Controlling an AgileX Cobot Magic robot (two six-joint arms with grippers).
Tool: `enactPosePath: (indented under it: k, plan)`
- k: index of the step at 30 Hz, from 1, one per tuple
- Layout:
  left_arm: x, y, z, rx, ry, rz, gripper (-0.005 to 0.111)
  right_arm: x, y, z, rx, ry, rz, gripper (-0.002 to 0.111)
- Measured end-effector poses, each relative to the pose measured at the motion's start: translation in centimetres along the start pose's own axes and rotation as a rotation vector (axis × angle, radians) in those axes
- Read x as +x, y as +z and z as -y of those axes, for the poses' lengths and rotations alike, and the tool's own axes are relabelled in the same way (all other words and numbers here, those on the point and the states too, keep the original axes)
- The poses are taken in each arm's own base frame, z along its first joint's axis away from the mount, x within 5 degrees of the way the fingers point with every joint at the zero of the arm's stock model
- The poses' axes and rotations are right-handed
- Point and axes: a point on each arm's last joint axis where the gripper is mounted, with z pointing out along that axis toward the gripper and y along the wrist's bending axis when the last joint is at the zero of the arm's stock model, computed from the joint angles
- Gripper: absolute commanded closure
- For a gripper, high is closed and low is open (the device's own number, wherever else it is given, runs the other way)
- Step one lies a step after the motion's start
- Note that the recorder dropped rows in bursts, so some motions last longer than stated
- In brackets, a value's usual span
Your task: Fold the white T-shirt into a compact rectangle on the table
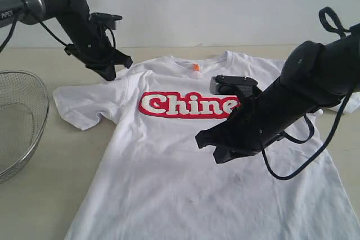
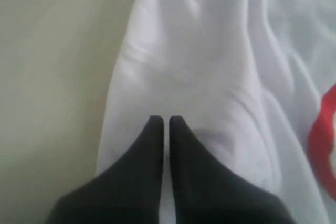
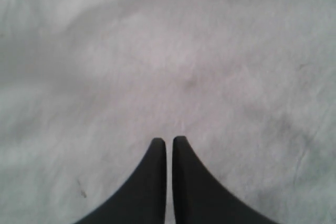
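Note:
The white T-shirt (image 1: 169,178) lies spread out face up on the table (image 1: 45,195), with its red print (image 1: 180,105) and orange neck tag (image 1: 196,67) showing. My left gripper (image 1: 109,73) hovers at the shirt's left shoulder, near the sleeve. In the left wrist view this gripper (image 2: 165,121) is shut with nothing between its fingers, above white cloth (image 2: 210,51) close to the shirt's edge. My right gripper (image 1: 218,155) hangs over the shirt's middle, just below the print, and its arm hides the last letters. It (image 3: 169,141) is shut and empty above plain white fabric (image 3: 157,51).
A round wire-mesh basket (image 1: 17,116) stands at the table's left edge. Bare tabletop (image 2: 47,77) lies beside the shirt's left sleeve. The shirt's right sleeve and lower hem run out of the exterior view. A pale wall rises behind the table.

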Motion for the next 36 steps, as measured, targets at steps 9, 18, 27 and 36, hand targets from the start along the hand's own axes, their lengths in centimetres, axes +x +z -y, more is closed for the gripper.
enactPosePath:
  k: [9,18,27,36]
  plan:
    - [0.3,1.3,-0.2,-0.006,0.001,-0.031,0.102,0.0,0.0,0.0,0.000,-0.002,0.001,0.108]
    - [0.6,2.5,-0.7,-0.046,0.009,-0.053,0.102,0.0,0.0,0.0,0.000,-0.002,0.001,0.108]
    - [0.2,2.6,-2.4,-0.217,0.042,-0.019,0.102,0.0,0.0,0.0,0.001,-0.001,0.005,0.108]
    - [0.7,2.4,-4.8,-0.242,-0.025,-0.008,0.102,-0.1,0.0,0.0,0.004,-0.004,0.010,0.108]
